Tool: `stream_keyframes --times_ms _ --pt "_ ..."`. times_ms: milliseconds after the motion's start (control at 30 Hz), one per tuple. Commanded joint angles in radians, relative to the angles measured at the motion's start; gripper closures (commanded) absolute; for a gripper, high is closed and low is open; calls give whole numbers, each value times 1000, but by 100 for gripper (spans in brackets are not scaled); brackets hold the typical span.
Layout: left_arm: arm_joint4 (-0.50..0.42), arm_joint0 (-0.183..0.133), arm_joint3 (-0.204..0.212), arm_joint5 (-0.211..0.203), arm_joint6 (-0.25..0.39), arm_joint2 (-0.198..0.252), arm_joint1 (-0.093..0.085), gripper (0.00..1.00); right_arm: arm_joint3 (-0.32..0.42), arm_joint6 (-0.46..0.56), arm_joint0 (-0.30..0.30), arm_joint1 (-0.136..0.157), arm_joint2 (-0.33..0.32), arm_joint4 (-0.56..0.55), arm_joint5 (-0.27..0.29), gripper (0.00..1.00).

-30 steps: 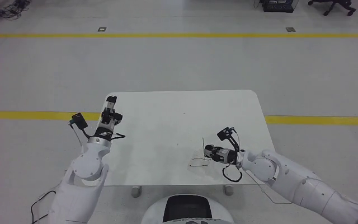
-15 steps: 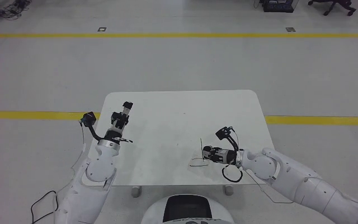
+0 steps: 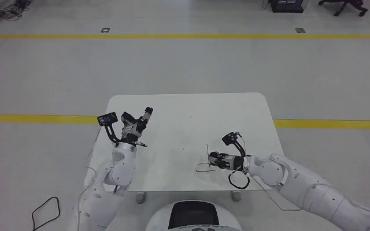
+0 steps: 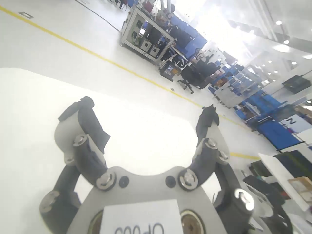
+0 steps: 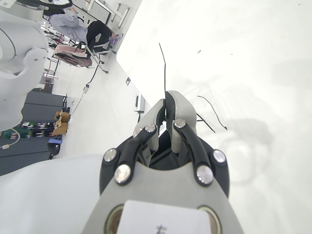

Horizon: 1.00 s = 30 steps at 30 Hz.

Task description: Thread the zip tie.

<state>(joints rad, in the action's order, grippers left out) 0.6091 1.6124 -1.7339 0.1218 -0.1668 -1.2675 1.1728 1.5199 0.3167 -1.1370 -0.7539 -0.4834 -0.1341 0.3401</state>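
in the top view a white rounded-rectangular table (image 3: 191, 112) sits in the middle of the frame; the right gripper (image 3: 212, 159) lies low over the table's lower right part, near the front edge, clenched on a thin black plastic zip tie (image 3: 207, 150); in the right wrist view the grey fingers (image 5: 180, 103) press together with the zip tie (image 5: 165, 74) pinched at their tips; its free length runs straight out from the tips over the white table (image 5: 219, 25), with a slight kink along it; a second thin black strand (image 5: 211, 109) lies curved on the table just beside the right gripper (image 5: 166, 98); whether it belongs to the same tie i cannot tell; in the top view this strand (image 3: 202, 170) shows as a short dark line just below the gripper's tip; the left gripper (image 3: 148, 110) hangs left of centre in the frame, over the table's left part, well apart from the zip tie; in the left wrist view the left gripper (image 4: 147, 105) is released, its two dark-padded fingers (image 4: 90, 122) spread wide above the white table (image 4: 36, 103).
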Motion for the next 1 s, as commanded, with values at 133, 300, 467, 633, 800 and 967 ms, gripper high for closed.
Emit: stream_keyframes --times_ms 133,300,467,633,800,967 --pt "-44 -1 7 11 -18 -3 3 0 1 -1 -1 0 -2 -3 0 100" --pt "168 -23 13 80 -30 34 1 0 5 -4 -11 -6 -10 -23 -12 100" --pt "419 -77 16 218 -32 136 14 0 1 10 -19 -16 -22 -44 -13 100" --pt "529 -113 64 218 3 148 41 0 -7 10 -31 -26 -36 -44 -12 100" --pt "529 -113 64 218 3 148 41 0 -7 10 -31 -26 -36 -44 -12 100" --pt "614 -115 92 213 -6 152 39 0 -8 8 -35 -30 -44 -55 0 100"
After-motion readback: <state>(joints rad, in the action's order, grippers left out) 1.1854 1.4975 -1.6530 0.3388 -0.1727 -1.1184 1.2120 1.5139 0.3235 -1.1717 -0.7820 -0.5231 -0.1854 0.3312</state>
